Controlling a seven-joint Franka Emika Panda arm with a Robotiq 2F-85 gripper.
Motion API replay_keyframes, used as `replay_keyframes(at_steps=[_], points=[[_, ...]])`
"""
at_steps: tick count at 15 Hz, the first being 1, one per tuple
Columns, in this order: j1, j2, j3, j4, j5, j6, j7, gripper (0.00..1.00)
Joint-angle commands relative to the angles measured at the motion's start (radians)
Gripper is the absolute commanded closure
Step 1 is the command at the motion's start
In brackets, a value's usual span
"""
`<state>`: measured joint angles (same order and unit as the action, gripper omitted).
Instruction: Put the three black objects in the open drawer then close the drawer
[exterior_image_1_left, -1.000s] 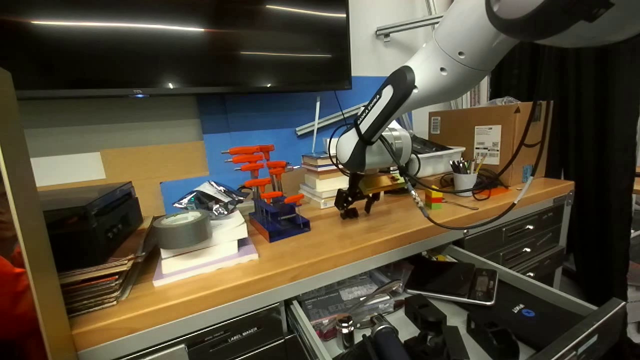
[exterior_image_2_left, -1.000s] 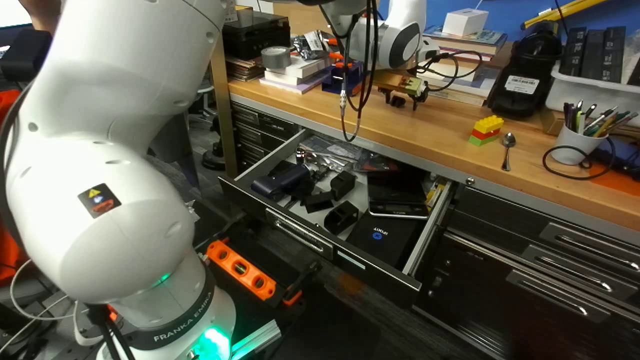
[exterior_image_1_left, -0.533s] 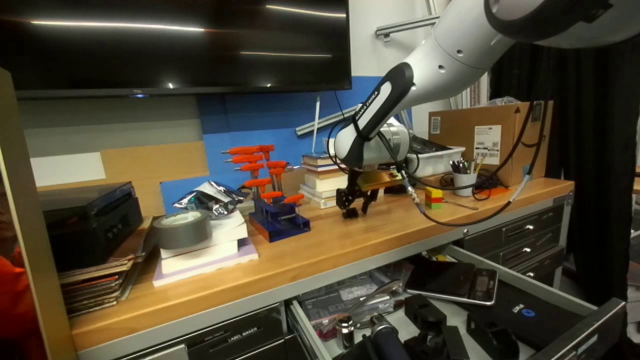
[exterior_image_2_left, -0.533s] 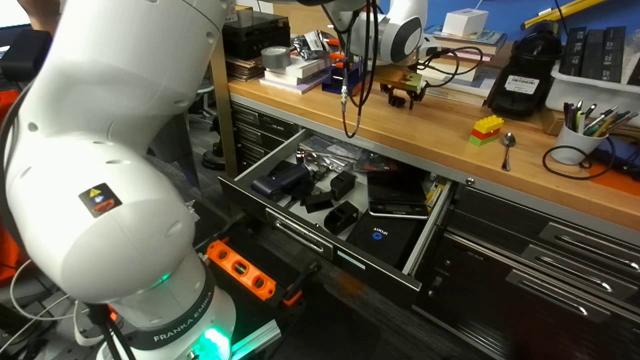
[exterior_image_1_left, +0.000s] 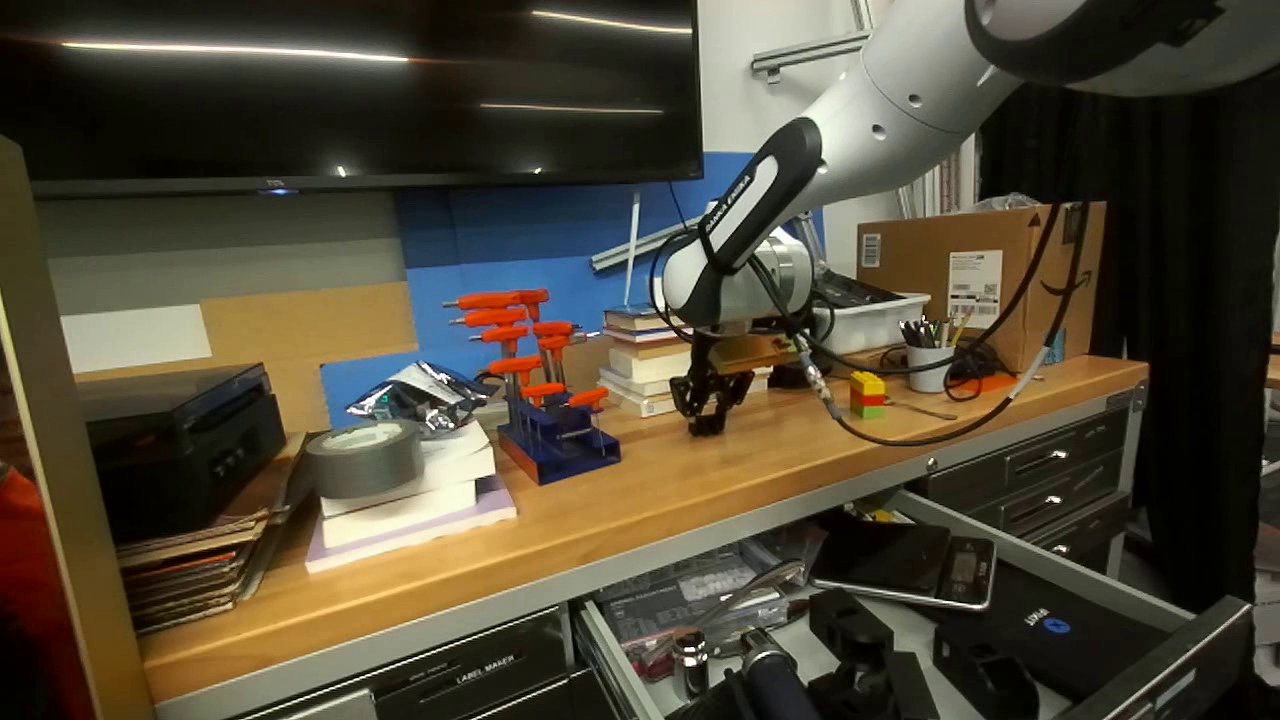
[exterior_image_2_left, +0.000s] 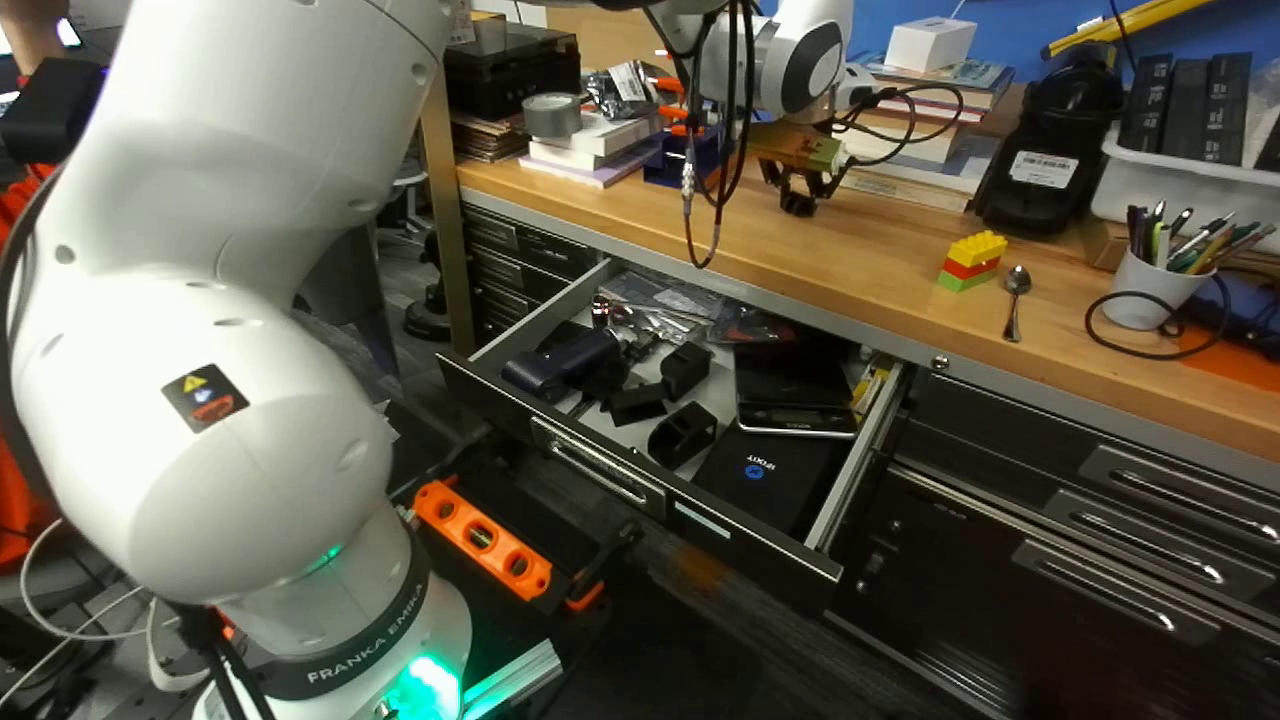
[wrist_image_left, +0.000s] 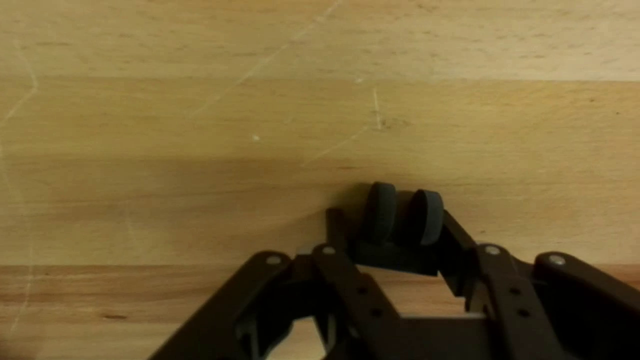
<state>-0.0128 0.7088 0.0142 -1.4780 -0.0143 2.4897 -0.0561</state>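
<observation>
It's a firm grip: the gripper (wrist_image_left: 392, 227) clenched on a small black block (wrist_image_left: 395, 257), right down by the wooden benchtop (exterior_image_1_left: 640, 490)! Below, the drawer (exterior_image_2_left: 760, 552) gapes open.

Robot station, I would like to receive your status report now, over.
Gripper closed on small black object at worktop; whether lifted, unclear. Drawer open, partly filled. Possible hindrance: hanging cable loop might snag.

Your arm (exterior_image_1_left: 890, 145) reaches across the front edge of the desk (exterior_image_1_left: 640, 490); your pincer (exterior_image_1_left: 706, 418) points down, low between front and back edges, fingers (wrist_image_left: 457, 245) gripping, slightly apart.
</observation>
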Motion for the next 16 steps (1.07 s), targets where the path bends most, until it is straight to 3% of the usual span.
replay_keyframes(at_steps=[1, 4, 8, 13, 16], points=[[0.043, -0.028, -0.032, 0.0, -0.031, -0.062, 0.055, 0.74], [0.085, -0.095, -0.069, -0.077, -0.077, -0.11, 0.115, 0.74], [0.136, -0.245, -0.107, -0.268, -0.159, -0.145, 0.216, 0.74], [0.141, -0.455, -0.104, -0.537, -0.214, -0.138, 0.323, 0.74], [0.116, -0.571, -0.092, -0.707, -0.193, -0.123, 0.379, 0.74]])
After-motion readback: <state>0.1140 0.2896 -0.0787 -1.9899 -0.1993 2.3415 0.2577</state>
